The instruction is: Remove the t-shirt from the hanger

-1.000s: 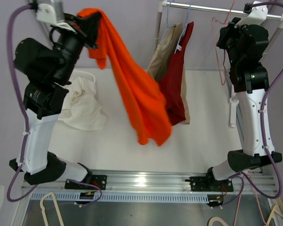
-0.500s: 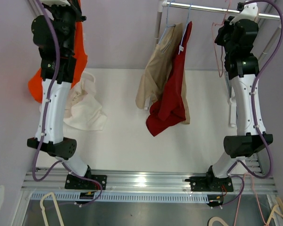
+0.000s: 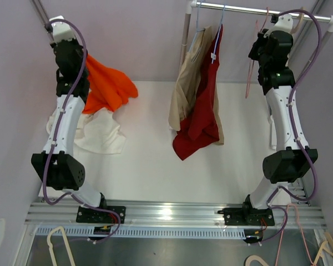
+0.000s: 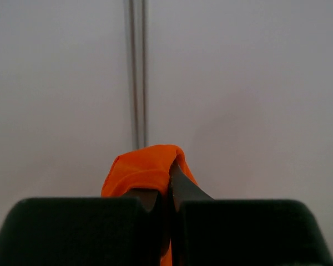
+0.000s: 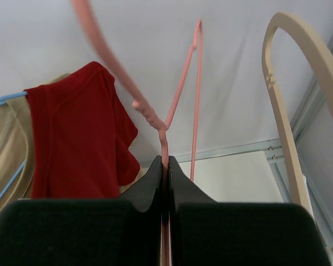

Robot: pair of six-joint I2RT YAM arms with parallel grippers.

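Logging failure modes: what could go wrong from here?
1. The left hand pinches just a fold of the orange t-shirt, which hangs over the white garment; it could slip or land tangled.
2. The right hand grips the thin pink hanger near the rail and the red t-shirt; moving it could snag either.

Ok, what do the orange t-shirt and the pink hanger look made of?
Orange t-shirt: soft matte cloth, probably cotton; it slumps in loose folds. Pink hanger: thin smooth rod with small notches, plastic or coated wire; cannot tell which.
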